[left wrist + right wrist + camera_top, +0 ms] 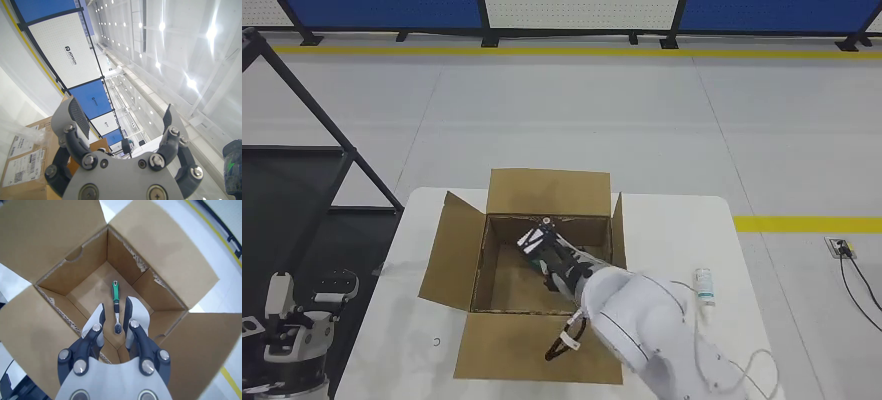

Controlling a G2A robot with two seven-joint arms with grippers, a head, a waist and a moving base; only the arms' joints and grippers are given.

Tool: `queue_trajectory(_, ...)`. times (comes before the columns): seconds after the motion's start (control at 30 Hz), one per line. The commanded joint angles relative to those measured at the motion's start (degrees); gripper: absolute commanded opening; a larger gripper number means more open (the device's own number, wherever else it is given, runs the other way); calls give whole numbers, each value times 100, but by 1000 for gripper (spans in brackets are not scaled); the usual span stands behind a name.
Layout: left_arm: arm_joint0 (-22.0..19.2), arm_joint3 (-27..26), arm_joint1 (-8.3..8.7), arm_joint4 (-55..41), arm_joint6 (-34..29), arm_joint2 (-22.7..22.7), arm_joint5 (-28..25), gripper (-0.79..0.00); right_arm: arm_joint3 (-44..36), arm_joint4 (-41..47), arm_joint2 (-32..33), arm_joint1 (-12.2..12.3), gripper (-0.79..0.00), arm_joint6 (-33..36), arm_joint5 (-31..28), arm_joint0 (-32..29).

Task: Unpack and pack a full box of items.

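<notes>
An open cardboard box [542, 190] stands on the white table [682, 230], all its flaps folded out. A ratchet wrench with a green handle [115, 291] lies on the box floor [90, 294]. My right gripper [115, 303] is part open high over the box, well above the wrench and not touching it. From above, the right arm [552, 255] reaches over the box from the near right. My left gripper [121, 106] is open, holds nothing and points up at the ceiling.
A small white bottle [703, 285] lies on the table right of the box. Beside the left gripper are a labelled cardboard carton [28, 161] and a bit of clear plastic film [19, 128]. A black frame [332, 150] stands left of the table.
</notes>
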Motion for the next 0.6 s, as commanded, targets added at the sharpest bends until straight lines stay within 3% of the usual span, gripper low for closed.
queue_trajectory(0.0, 0, 0, 0, 0, 0, 0, 0, 0, -675, -92, 269, 50, -511, -63, 62, -342)
queue_trajectory(0.13, 0, 0, 0, 0, 0, 0, 0, 0, -1746, -273, 902, 141, -483, -2, 167, -905)
queue_trajectory(0.23, 0, 0, 0, 0, 0, 0, 0, 0, -2297, -280, 1436, 186, -419, 66, 275, -1221)
queue_trajectory(0.27, 0, 0, 0, 0, 0, 0, 0, 0, -2313, -258, 1644, 197, -400, 30, 319, -1281)
queue_trajectory(0.37, 0, 0, 0, 0, 0, 0, 0, 0, -2313, 50, 2308, 226, -142, -55, 385, -1430)
queue_trajectory(0.57, 0, 0, 0, 0, 0, 0, 0, 0, -2033, 491, 3588, 314, -95, 4, 275, -1906)
